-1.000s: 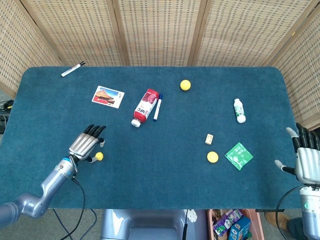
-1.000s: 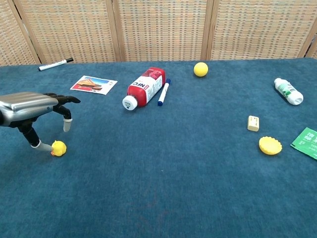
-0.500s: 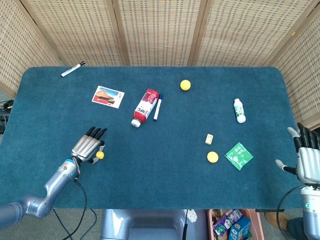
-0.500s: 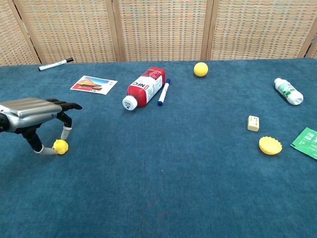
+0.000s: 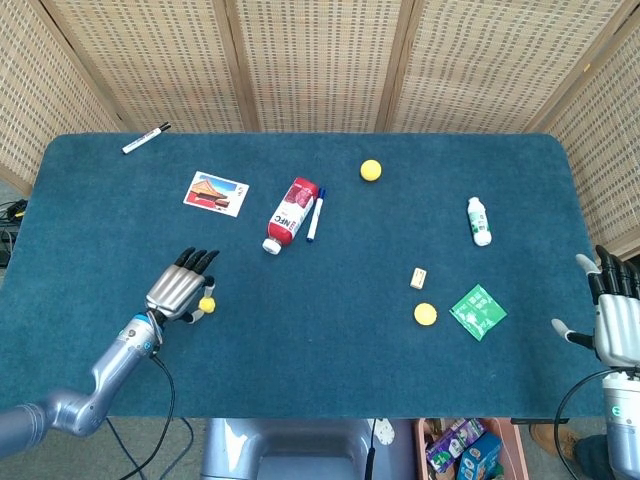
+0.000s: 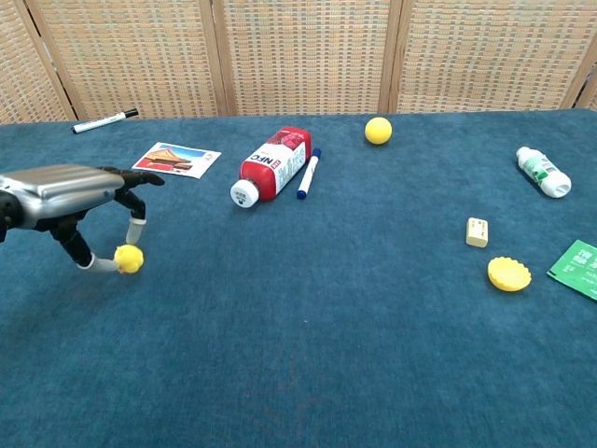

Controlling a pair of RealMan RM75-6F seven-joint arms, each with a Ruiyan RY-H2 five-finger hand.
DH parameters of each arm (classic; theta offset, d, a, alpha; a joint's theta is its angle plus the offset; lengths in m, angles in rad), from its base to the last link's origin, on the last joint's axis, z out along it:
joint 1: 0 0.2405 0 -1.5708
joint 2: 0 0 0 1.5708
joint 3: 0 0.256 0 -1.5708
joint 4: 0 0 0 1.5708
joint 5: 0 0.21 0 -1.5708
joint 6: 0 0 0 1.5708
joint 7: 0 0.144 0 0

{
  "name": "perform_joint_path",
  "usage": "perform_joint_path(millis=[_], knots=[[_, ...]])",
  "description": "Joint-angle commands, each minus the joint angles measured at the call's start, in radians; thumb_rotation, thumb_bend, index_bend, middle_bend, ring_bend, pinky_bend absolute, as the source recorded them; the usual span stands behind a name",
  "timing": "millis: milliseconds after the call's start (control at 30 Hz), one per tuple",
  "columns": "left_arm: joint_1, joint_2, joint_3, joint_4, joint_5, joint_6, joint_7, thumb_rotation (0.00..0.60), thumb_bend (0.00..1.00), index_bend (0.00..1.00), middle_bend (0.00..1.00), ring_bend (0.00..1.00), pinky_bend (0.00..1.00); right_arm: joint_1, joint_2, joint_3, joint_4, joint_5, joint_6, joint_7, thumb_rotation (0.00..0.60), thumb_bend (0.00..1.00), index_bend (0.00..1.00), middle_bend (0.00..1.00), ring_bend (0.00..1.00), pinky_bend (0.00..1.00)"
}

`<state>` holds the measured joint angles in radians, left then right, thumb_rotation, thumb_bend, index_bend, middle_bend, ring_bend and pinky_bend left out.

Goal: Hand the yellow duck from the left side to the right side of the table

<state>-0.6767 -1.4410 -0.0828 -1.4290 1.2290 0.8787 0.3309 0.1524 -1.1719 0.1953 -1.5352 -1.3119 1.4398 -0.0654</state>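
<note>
Duck (image 6: 129, 259), yellow, sits at table (image 5: 330, 370) left side, approx. 8 o'clock from the red bottle (image 5: 291, 214). Left hand (image 6: 70, 191) arches over it; thumb and index finger pinch the duck, other fingers spread above. Whether duck is off the cloth: cannot tell. Right hand (image 5: 617, 315) waits at the table's 4 o'clock edge, fingers apart, holding nothing. Status: duck grasped. Remaining: lift, carry across, transfer to right hand, place on right side.
</note>
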Motion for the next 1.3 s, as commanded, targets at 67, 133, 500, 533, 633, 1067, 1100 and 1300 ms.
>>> perform_joint_path(millis=[67,133,500,533,633,1067,1100,1300], knots=[[-0.058,0.027,-0.041,-0.062,0.061,-0.005,-0.008,0.600,0.31,0.61,0.00,0.00,0.00,0.000,0.001,0.000,-0.001,-0.001,0.000,0.001,0.600,0.00,0.00,0.00,0.00,0.00],[-0.101,0.025,-0.061,-0.080,0.089,-0.027,0.003,0.600,0.32,0.61,0.00,0.00,0.00,-0.001,0.001,0.001,-0.003,-0.001,0.004,0.001,0.600,0.00,0.00,0.00,0.00,0.00],[-0.340,-0.116,-0.111,0.002,0.099,-0.258,0.058,0.600,0.32,0.61,0.00,0.00,0.00,0.000,-0.002,0.001,-0.002,0.009,0.000,-0.011,0.600,0.00,0.00,0.00,0.00,0.00],[-0.352,-0.130,-0.112,0.013,0.094,-0.266,0.065,0.600,0.32,0.61,0.00,0.00,0.00,0.000,-0.003,0.002,0.000,0.011,-0.001,-0.012,0.600,0.00,0.00,0.00,0.00,0.00],[-0.391,-0.176,-0.117,0.049,0.078,-0.293,0.083,0.600,0.32,0.61,0.00,0.00,0.00,0.001,-0.005,0.004,0.004,0.018,-0.006,-0.015,0.600,0.00,0.00,0.00,0.00,0.00],[-0.466,-0.282,-0.084,0.167,0.019,-0.324,0.158,0.600,0.31,0.57,0.00,0.00,0.00,-0.001,-0.004,0.012,0.018,0.043,-0.016,-0.002,0.600,0.00,0.00,0.00,0.00,0.00],[-0.468,-0.286,-0.082,0.171,0.015,-0.321,0.162,0.600,0.28,0.55,0.00,0.00,0.00,-0.001,-0.003,0.012,0.018,0.043,-0.016,0.000,0.600,0.00,0.00,0.00,0.00,0.00],[-0.471,-0.294,-0.068,0.179,-0.011,-0.312,0.170,0.600,0.03,0.32,0.00,0.00,0.00,-0.002,-0.001,0.012,0.016,0.043,-0.016,0.004,0.600,0.00,0.00,0.00,0.00,0.00]])
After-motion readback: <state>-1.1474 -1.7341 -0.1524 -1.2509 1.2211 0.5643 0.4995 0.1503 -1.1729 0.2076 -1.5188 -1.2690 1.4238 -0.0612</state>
